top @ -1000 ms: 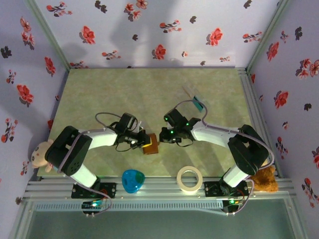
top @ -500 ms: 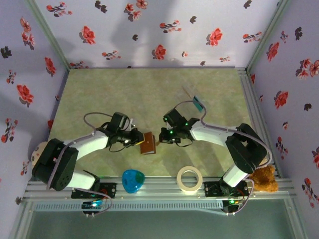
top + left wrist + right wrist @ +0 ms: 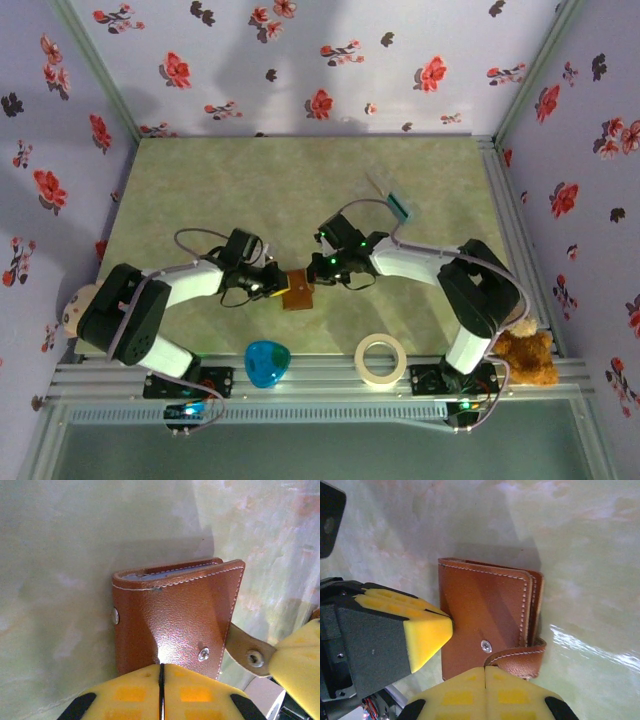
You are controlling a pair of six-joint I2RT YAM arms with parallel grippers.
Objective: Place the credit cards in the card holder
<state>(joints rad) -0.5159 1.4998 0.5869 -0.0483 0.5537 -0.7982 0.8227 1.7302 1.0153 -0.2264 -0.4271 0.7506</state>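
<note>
The brown card holder (image 3: pixel 297 291) lies folded on the green table between both arms. A thin bluish card edge (image 3: pixel 165 571) shows inside its far opening. My left gripper (image 3: pixel 161 667) is slightly open, its yellow tips resting on the holder's cover (image 3: pixel 175 615); from above it (image 3: pixel 278 283) comes in from the left. My right gripper (image 3: pixel 485 669) is shut, its tips against the curled closing tab (image 3: pixel 517 661), and reaches in from the right (image 3: pixel 316 270). A teal credit card (image 3: pixel 398 207) lies at the back right.
A clear plastic stand (image 3: pixel 383 185) sits by the teal card. A tape roll (image 3: pixel 381 361) and a blue heart-shaped object (image 3: pixel 268 363) lie near the front edge. Plush toys sit at the left (image 3: pixel 78 305) and right (image 3: pixel 525 355) table edges.
The right gripper has moved left onto the holder's tab. The left arm has shifted its pose while its gripper stays at the holder, which slid slightly to the left.
</note>
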